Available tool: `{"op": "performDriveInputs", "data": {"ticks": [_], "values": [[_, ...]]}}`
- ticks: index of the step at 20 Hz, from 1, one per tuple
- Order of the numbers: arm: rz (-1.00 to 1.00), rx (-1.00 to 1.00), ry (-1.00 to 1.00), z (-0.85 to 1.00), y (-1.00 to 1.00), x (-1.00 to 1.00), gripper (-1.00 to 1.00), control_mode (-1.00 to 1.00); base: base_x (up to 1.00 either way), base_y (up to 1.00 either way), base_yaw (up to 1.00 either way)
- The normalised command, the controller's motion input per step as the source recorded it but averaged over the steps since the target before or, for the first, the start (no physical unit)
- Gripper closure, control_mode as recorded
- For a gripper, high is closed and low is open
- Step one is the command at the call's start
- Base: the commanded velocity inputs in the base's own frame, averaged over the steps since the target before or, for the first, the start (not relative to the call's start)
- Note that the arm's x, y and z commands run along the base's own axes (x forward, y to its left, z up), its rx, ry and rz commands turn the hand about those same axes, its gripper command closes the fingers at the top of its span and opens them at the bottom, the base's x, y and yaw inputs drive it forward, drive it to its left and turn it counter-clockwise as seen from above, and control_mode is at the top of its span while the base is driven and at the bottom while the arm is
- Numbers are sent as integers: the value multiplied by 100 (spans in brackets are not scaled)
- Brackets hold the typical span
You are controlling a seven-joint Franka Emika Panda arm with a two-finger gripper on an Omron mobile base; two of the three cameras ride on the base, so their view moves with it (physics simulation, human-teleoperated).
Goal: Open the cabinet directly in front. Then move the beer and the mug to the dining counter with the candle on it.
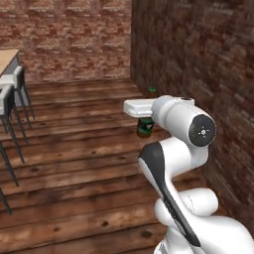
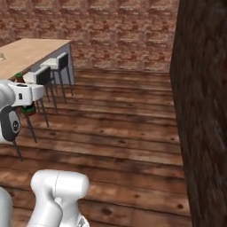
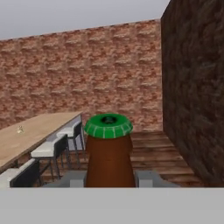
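**Beer bottle in claw, carried over open floor**

Brick walls [image 2: 124,31], dark brick corner at right. Wood plank floor [image 1: 74,149] wide open ahead. Dining worktop [image 2: 26,51] at left, grey stools [image 2: 55,64] along its edge, tiny candle [image 3: 20,129] on it. Claw [image 3: 109,178] clenched on beer [image 3: 108,153]: brown bottle, green cap, upright, off the floor. Label unreadable.

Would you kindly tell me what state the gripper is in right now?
Gripper: closed on the beer bottle, held upright between its fingers.
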Motion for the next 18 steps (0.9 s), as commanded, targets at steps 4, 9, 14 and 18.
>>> {"op": "performDriveInputs", "data": {"ticks": [4,9,14,18], "values": [[0,0,0,0,0,0,100,100,100,-23,12],[0,0,0,0,0,0,100,100,100,-10,17],[0,0,0,0,0,0,100,100,100,-13,22],[0,0,0,0,0,0,100,100,100,-17,29]]}}
